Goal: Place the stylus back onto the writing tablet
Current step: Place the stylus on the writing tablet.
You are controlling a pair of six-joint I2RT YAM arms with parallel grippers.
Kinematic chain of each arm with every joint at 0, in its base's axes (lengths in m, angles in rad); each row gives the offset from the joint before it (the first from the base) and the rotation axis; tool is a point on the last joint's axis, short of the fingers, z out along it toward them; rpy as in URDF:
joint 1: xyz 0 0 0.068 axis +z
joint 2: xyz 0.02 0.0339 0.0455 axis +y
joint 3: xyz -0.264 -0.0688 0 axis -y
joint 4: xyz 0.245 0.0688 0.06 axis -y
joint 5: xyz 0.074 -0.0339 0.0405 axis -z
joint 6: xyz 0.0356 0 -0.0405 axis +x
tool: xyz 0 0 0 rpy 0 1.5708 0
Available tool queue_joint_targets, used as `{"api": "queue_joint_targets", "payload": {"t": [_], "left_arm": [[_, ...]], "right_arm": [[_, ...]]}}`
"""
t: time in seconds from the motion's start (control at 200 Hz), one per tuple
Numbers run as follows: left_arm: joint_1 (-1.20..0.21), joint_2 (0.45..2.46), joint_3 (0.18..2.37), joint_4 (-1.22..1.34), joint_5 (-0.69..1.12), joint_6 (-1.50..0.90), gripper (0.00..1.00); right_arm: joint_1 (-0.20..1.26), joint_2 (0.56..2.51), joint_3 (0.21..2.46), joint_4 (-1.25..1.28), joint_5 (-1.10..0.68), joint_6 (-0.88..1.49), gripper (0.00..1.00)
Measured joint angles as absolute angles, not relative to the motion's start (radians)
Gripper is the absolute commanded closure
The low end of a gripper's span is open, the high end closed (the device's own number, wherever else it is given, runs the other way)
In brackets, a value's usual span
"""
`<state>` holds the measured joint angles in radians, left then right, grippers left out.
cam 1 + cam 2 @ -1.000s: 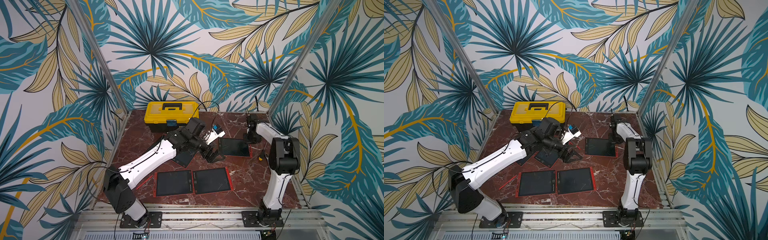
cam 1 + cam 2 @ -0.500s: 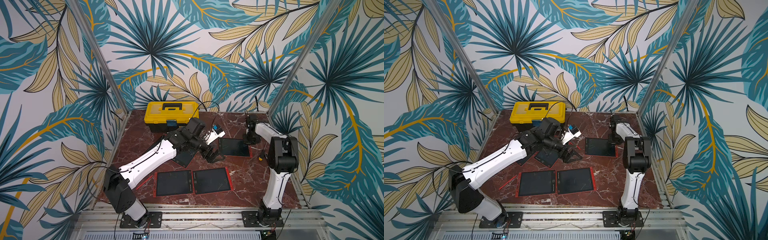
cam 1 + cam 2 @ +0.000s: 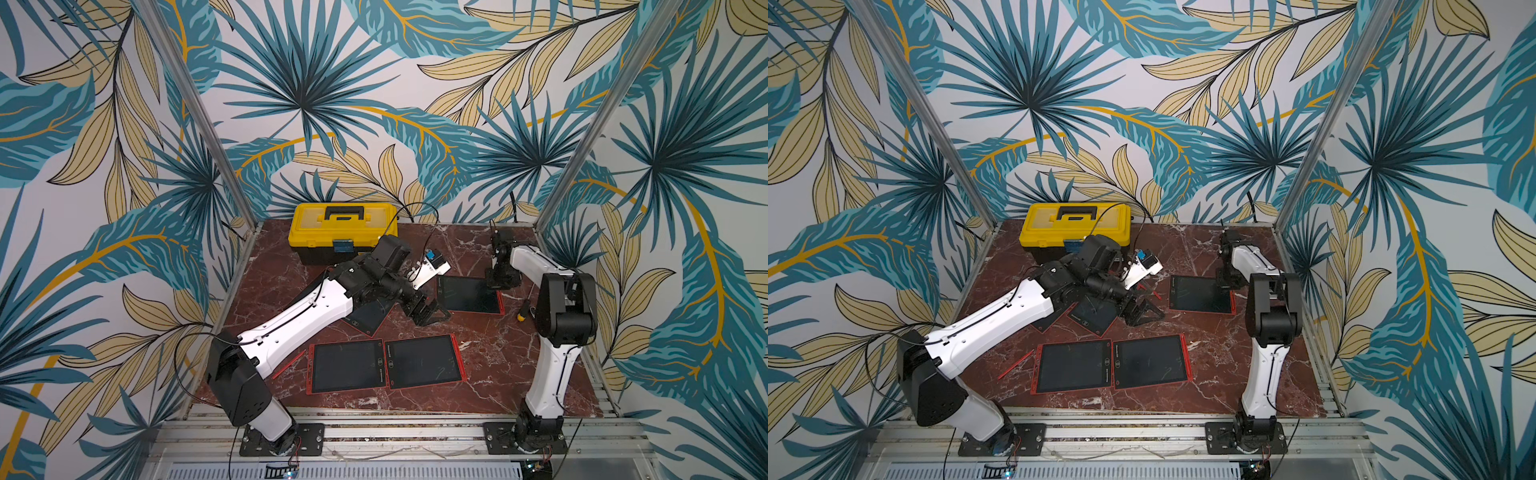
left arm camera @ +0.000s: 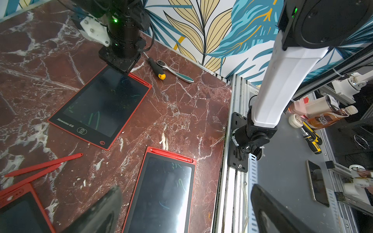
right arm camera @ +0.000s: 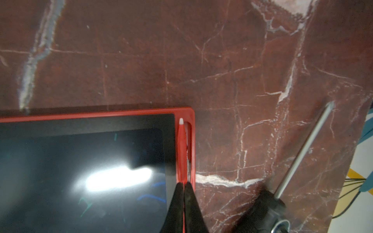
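The left claw (image 3: 432, 312) hangs with its jaws spread wide, holding nothing, above a spare tablet (image 4: 171, 154). The right claw (image 5: 183, 186) is pinched tight on the red stylus (image 5: 181, 145), which runs ahead of its tips along the edge slot of the writing tablet (image 5: 101, 115). A screwdriver (image 5: 302, 153) lies beside it.

txt | "Newsmy" – tablet (image 4: 101, 107) bezel, w/ bin icon | "…ESCAFE" – brown bottle (image 4: 331, 117) label | rest illegible
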<state>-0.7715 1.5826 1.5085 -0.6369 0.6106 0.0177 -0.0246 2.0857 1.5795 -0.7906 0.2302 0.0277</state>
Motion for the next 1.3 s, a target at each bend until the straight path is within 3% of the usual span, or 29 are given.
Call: {"api": "queue_joint_targets", "payload": {"t": [1.302], "left_arm": [[-0.772,1.583,1.509,-0.637,0.611,0.018,0.0]], "right_arm": [[-0.047,2.142,1.635,-0.84,0.21,0.102,1.0]]}}
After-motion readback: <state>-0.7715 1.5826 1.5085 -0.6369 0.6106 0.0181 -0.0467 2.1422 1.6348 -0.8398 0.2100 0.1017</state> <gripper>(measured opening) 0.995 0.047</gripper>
